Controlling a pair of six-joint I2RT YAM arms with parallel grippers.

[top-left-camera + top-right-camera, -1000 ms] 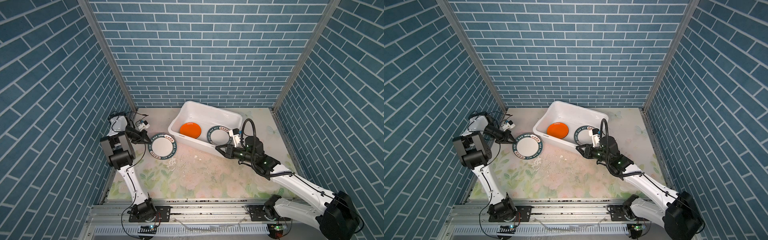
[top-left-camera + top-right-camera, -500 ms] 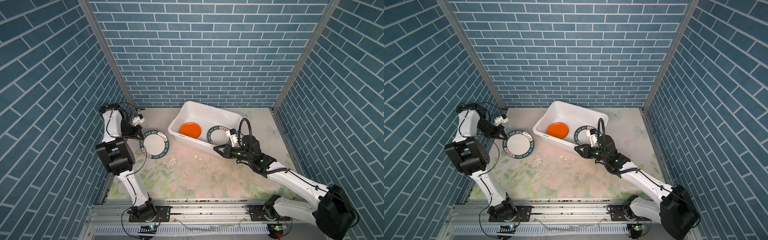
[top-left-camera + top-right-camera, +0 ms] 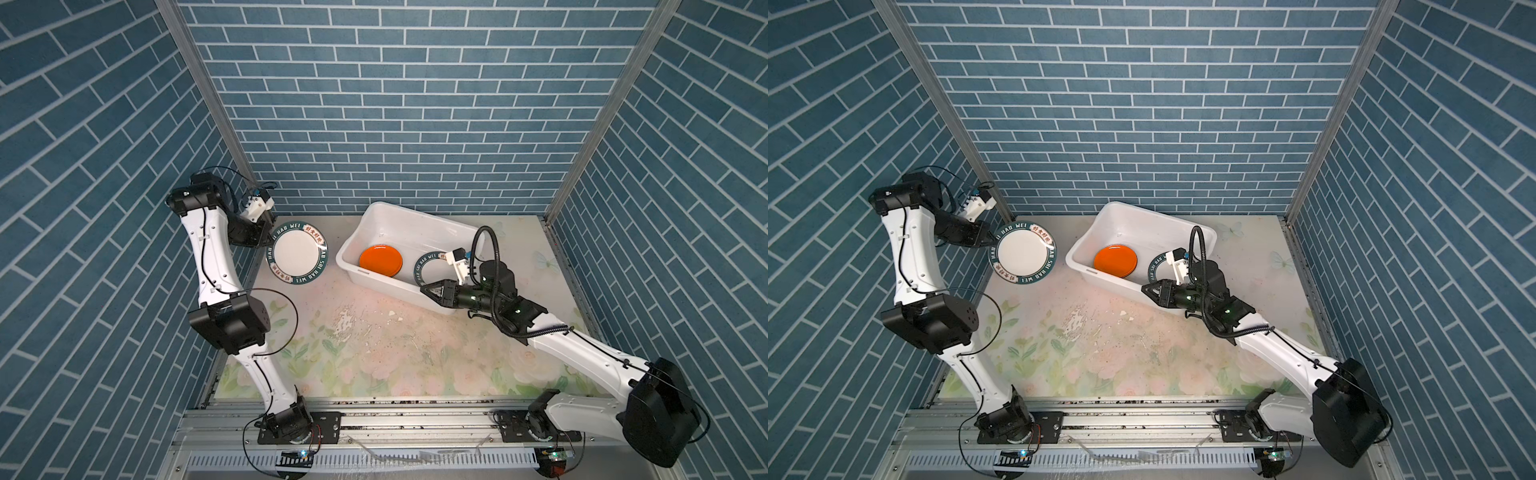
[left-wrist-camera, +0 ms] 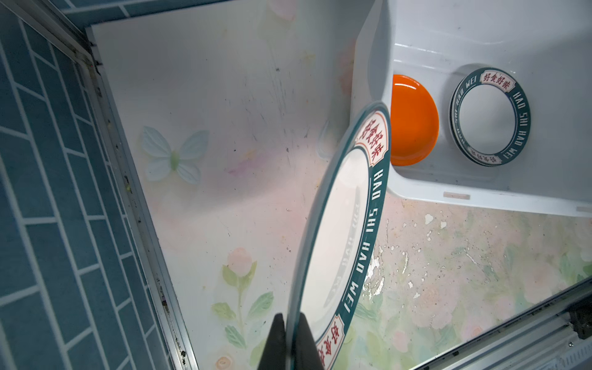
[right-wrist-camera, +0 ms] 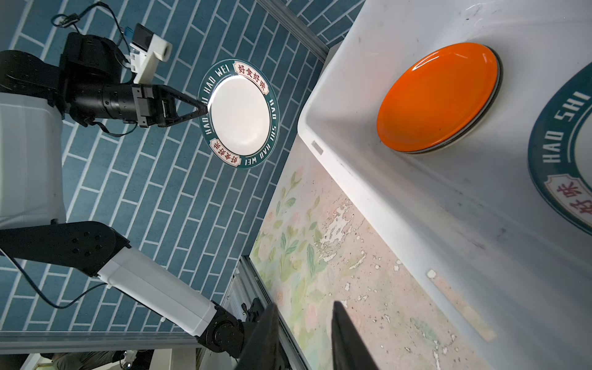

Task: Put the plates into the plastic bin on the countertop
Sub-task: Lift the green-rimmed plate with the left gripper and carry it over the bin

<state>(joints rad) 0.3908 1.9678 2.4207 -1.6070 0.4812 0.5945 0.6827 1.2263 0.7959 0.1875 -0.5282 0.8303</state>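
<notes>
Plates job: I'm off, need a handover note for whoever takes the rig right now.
Left gripper: shut on the rim of a green-lettered plate, held tilted in the air near the back-left corner, outside the bin.
Right gripper: fingers apart, holding nothing, beside the bin's near wall.
Done: orange plate and a second lettered plate lie side by side in the bin.
Left: carry the held plate over the bin and release it. No other plate shows on the countertop.
</notes>
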